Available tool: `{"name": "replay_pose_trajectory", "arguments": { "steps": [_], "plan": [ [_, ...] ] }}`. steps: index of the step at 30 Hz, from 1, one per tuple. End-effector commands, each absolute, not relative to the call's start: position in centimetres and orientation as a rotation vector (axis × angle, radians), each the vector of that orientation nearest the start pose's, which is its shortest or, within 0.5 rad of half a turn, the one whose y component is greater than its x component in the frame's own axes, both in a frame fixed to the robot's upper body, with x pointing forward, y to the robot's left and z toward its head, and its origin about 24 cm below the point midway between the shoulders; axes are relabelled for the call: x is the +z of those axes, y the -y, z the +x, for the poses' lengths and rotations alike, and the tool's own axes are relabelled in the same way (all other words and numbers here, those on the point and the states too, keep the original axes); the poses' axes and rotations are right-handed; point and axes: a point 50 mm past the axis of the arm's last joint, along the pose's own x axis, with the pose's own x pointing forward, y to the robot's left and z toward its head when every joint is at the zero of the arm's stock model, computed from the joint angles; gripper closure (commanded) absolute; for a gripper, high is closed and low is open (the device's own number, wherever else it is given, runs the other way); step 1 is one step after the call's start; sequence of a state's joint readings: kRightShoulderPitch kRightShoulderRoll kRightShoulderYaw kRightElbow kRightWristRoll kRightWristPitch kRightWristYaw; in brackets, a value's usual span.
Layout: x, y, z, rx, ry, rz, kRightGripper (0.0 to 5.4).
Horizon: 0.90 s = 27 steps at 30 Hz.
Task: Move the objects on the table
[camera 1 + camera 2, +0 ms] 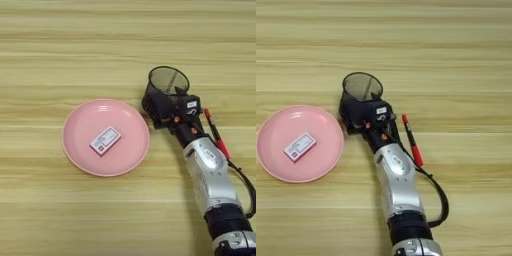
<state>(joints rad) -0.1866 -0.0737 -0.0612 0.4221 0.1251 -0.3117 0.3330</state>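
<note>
The hand [159, 111] hid the black mesh cup's [168, 81] lower wall; its grip couldn't be told.

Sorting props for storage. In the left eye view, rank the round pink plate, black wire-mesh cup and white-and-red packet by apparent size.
1. Round pink plate
2. Black wire-mesh cup, partly hidden by the gripper
3. Small flat white-and-red packet

Plate [80, 150] on table [60, 50], left of centre; packet [105, 140] lying in it. Mesh cup [167, 82] upright just right of plate. Pen [216, 135] flat on table right of cup, the tool [160, 111] between cup and pen.
</note>
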Motion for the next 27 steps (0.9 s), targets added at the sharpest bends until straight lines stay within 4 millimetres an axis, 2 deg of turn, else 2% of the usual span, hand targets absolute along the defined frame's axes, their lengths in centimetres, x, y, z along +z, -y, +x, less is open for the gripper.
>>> {"name": "replay_pose_trajectory", "arguments": {
  "steps": [1, 18, 19, 24, 27],
  "plan": [
    [4.88, 15.68, 29.87, 0.271, 0.161, -0.001, 0.78],
    [4.02, 15.73, 30.09, 0.271, 0.11, -0.016, 0.78],
    [4.02, 15.7, 30.08, 0.273, 0.111, -0.016, 0.49],
    [4.03, 15.64, 30.07, 0.278, 0.113, -0.017, 0.02],
    [4.11, 15.58, 30.04, 0.284, 0.117, -0.018, 0.02]
  ]
}}
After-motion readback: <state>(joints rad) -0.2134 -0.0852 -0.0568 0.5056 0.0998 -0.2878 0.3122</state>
